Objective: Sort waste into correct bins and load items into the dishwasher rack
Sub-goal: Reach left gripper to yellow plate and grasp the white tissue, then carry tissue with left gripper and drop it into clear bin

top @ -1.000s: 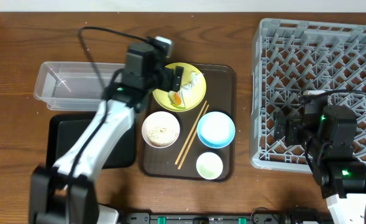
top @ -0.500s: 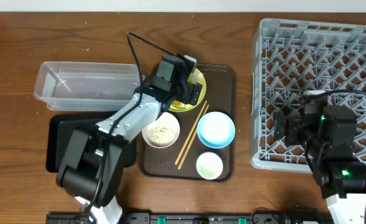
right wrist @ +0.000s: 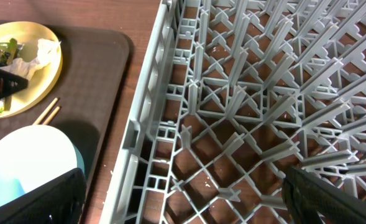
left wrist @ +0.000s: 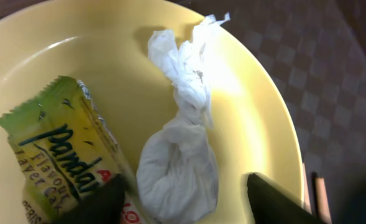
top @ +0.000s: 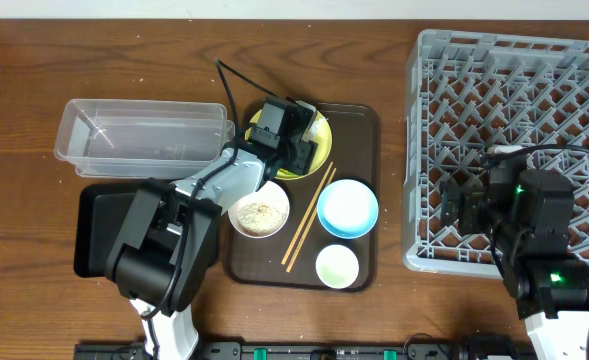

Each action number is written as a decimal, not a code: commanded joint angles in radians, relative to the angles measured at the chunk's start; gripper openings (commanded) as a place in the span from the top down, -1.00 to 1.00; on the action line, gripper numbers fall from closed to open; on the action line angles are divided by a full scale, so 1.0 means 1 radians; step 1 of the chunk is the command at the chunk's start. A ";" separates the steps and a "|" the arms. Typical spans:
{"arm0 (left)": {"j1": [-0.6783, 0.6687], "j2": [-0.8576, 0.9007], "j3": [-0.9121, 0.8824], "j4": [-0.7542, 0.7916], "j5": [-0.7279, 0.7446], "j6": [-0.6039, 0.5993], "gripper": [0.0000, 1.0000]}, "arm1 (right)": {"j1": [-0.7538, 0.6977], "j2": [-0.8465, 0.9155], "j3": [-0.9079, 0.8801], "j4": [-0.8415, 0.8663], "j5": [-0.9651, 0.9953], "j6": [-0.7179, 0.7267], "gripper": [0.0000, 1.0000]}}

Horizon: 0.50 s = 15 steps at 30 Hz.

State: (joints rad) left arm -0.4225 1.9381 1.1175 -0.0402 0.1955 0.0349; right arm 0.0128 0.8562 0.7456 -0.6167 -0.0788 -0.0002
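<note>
- Left fingers point(left wrist: 276, 199) have dropped low onto the yellow plate point(left wrist: 108, 56) since a second ago and have narrowed; right arm unchanged.
- Left fingers are apart, one on each side of the crumpled paper scrap point(left wrist: 176, 168); a gap shows on the right side, so not clamped.
- Snack wrapper point(left wrist: 58, 155) lies just beside the scrap on the plate, its lower end under the left-hand finger.
- Plate sits at the back of the brown serving tray point(top: 359, 130).
- Also on that tray: white bowl point(top: 259, 212) with rice, chopsticks point(top: 309, 218), blue bowl point(top: 347, 207), cup point(top: 337, 266).
- Clear tub point(top: 139, 135) and black tray point(top: 94, 230) stand left of it on the table point(top: 34, 60).
- Right fingers point(right wrist: 40, 199) are wide apart, holding nothing, over the near left edge of the grey rack point(top: 514, 100).
</note>
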 commanded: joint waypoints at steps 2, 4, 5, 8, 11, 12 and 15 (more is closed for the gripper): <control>-0.001 0.007 0.016 -0.003 -0.009 0.013 0.16 | 0.007 -0.005 0.024 -0.002 -0.008 0.015 -0.98; -0.001 0.007 0.016 -0.004 -0.009 0.013 0.28 | 0.007 -0.005 0.024 -0.002 -0.008 0.015 -0.99; -0.001 0.006 0.016 -0.005 -0.009 0.013 0.34 | 0.007 -0.005 0.024 -0.002 -0.008 0.015 -0.98; -0.001 -0.008 0.016 -0.018 -0.010 0.013 0.63 | 0.007 -0.005 0.024 -0.002 -0.008 0.014 -0.99; 0.000 -0.034 0.016 -0.031 -0.010 0.013 0.88 | 0.007 -0.005 0.024 -0.002 -0.008 0.014 -0.99; 0.000 -0.044 0.016 -0.034 -0.010 0.013 0.88 | 0.007 -0.005 0.024 -0.002 -0.008 0.014 -0.99; 0.000 -0.085 0.016 -0.050 -0.010 0.013 0.88 | 0.007 -0.005 0.024 -0.002 -0.008 0.014 -0.98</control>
State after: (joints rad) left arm -0.4225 1.9213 1.1175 -0.0822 0.1947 0.0494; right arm 0.0128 0.8562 0.7456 -0.6167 -0.0788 -0.0002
